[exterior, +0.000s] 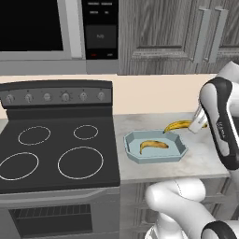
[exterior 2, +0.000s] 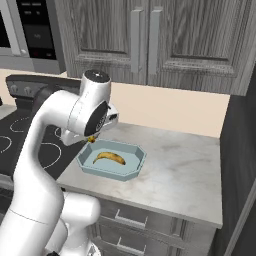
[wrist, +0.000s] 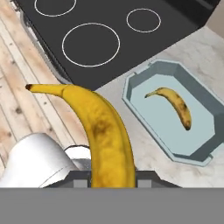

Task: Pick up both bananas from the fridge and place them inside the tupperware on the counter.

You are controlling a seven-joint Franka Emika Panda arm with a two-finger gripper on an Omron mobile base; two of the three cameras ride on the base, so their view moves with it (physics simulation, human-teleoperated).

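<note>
My gripper (exterior: 198,123) is shut on one yellow banana (exterior: 179,125), which hangs in front of the tupperware (exterior: 179,142). In the hand view this banana (wrist: 105,135) curves up from between the fingers, dark tip at the upper left. The second banana (exterior: 154,145) lies flat inside the light blue tupperware (wrist: 131,89), also seen as a banana (wrist: 173,105) in the hand view and a banana (exterior 2: 109,158) in the right base view. The tupperware (exterior 2: 86,165) rests on the marbled counter (exterior 2: 185,165). The fridge is partly in view at the right edge of the right base view.
The black stovetop (exterior: 56,149) with white burner rings adjoins the counter on the left. A microwave (exterior: 28,28) hangs above it, and dark wood cabinets (exterior 2: 150,40) hang over the counter. Bare counter stretches to the right of the tupperware.
</note>
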